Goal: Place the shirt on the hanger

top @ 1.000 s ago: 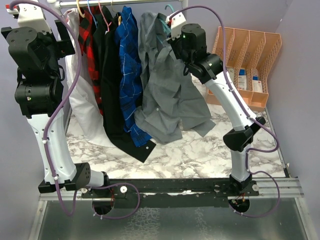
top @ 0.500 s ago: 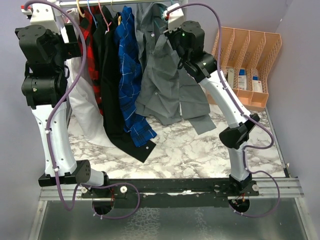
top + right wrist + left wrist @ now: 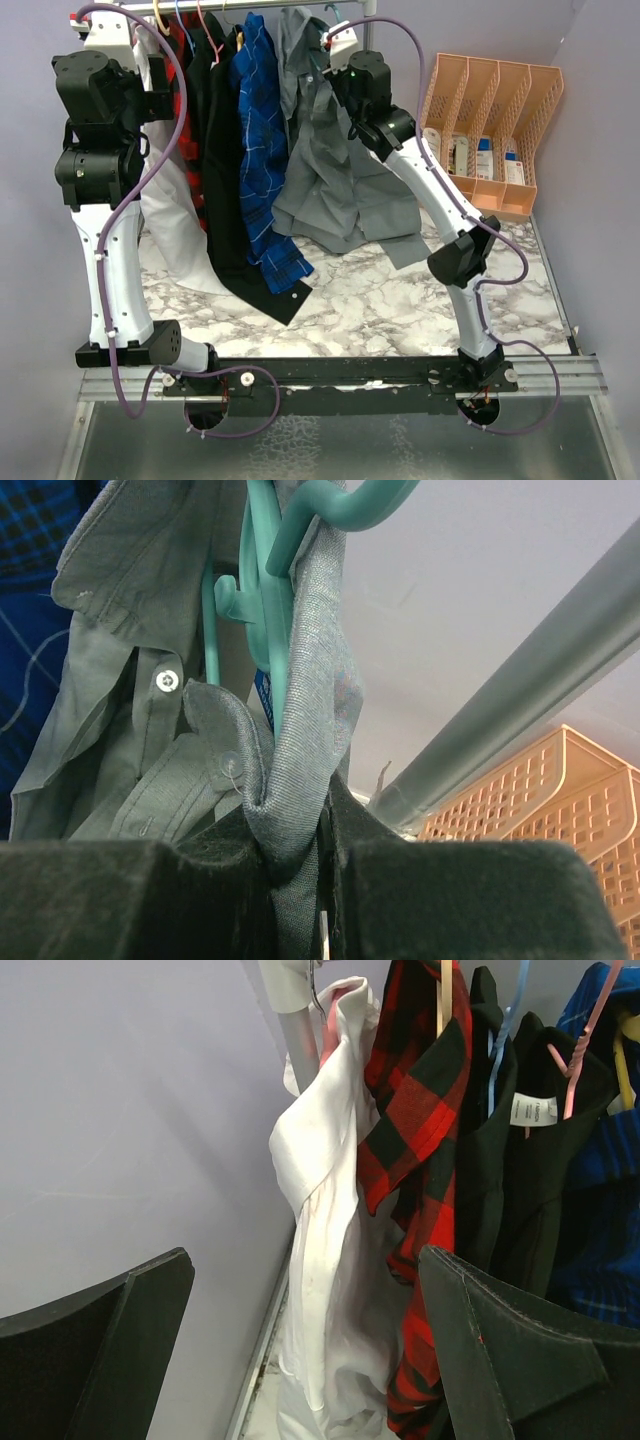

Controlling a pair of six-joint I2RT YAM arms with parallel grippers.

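Note:
The grey shirt (image 3: 335, 170) hangs from my right gripper (image 3: 332, 60) high up by the clothes rail (image 3: 250, 5). In the right wrist view the right gripper (image 3: 305, 855) is shut on a fold of the shirt's (image 3: 130, 680) fabric by the collar. The teal hanger (image 3: 265, 590) stands just above the fingers inside the neck, its hook (image 3: 345, 510) at the top edge. The rail (image 3: 520, 700) passes to the right of it. Whether the hook rests on the rail is not visible. My left gripper (image 3: 310, 1360) is open and empty, facing the hanging clothes at the far left (image 3: 152, 100).
A white shirt (image 3: 320, 1210), a red-and-black plaid shirt (image 3: 420, 1110), a black garment (image 3: 520, 1180) and a blue plaid shirt (image 3: 262, 150) hang on the rail left of the grey shirt. An orange file organiser (image 3: 490, 130) stands at the back right on the marble table (image 3: 380, 300).
My right arm has moved the grey shirt and its hanger towards the rail. My left arm has shifted a little down and right.

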